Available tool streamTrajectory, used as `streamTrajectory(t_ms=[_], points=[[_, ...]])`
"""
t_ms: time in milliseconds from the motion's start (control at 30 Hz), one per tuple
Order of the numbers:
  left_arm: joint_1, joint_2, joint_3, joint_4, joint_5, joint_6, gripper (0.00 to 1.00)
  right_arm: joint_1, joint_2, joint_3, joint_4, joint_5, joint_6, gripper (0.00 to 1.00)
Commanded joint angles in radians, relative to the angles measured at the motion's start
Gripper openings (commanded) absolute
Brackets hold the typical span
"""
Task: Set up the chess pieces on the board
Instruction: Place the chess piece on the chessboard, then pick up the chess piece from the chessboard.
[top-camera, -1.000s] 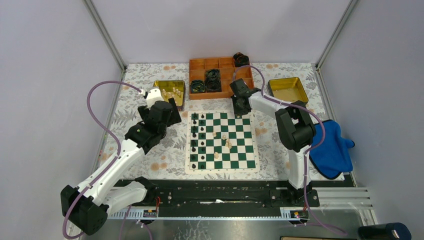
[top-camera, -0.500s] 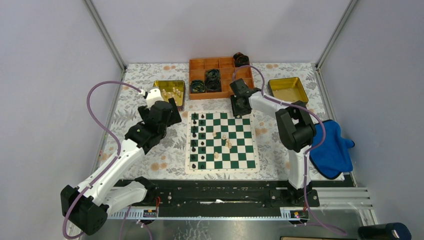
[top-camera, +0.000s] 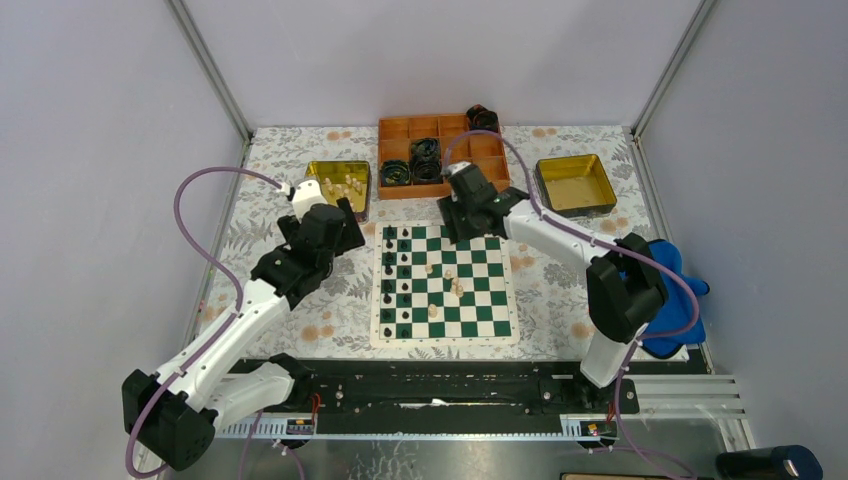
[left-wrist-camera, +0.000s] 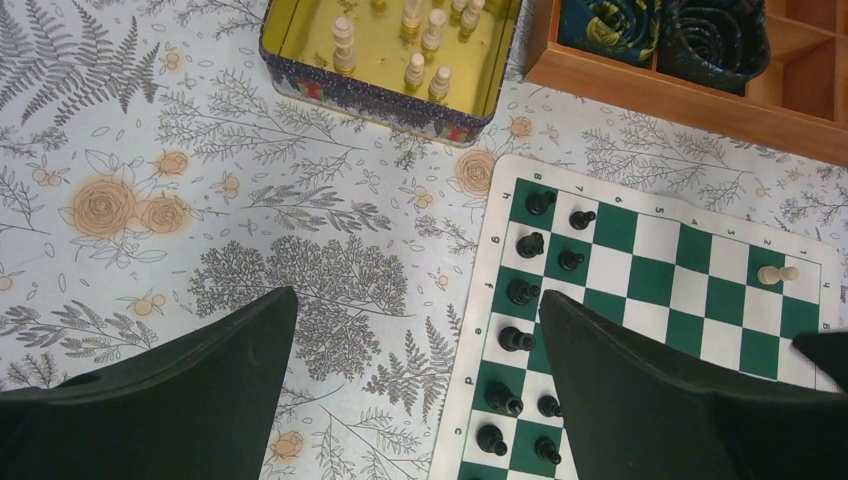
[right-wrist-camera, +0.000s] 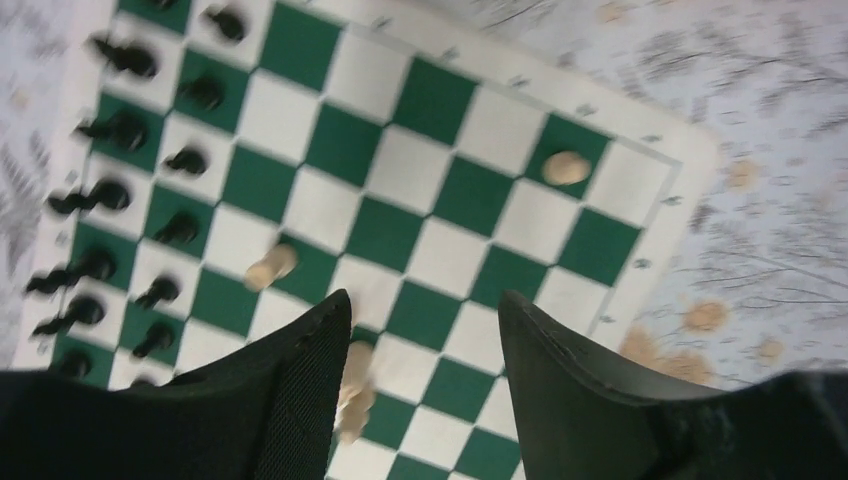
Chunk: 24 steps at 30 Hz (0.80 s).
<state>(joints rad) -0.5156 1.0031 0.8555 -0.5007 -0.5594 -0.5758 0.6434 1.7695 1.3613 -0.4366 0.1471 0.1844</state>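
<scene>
On board: black pieces ranked, cream pieces scattered; left hand, right hand apart.

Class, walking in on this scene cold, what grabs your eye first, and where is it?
The green-and-white board in the middle, with black pieces lined in two files along its left edge and a few cream pieces scattered mid-board. The right end effector is poised open over the board's far side, with the orange tray beyond.
</scene>
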Motion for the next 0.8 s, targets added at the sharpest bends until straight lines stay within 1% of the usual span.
streamTrajectory(t_ms=[0,200,333,433,767], points=[[-0.004,-0.015,-0.020,0.050,0.004,-0.037,0.99,0.077,-0.059,-0.057,-0.035,-0.089,-0.025,0.64],[-0.004,-0.017,-0.033,0.056,0.018,-0.059,0.99,0.100,-0.072,-0.106,-0.017,-0.144,-0.022,0.64],[-0.004,-0.020,-0.039,0.053,0.021,-0.065,0.99,0.102,-0.062,-0.110,-0.021,-0.145,-0.029,0.63],[-0.004,-0.024,-0.041,0.053,0.020,-0.067,0.99,0.103,-0.046,-0.109,-0.022,-0.180,-0.032,0.62],[-0.004,-0.016,-0.036,0.054,0.019,-0.056,0.99,0.105,0.025,-0.089,-0.012,-0.220,-0.039,0.58]])
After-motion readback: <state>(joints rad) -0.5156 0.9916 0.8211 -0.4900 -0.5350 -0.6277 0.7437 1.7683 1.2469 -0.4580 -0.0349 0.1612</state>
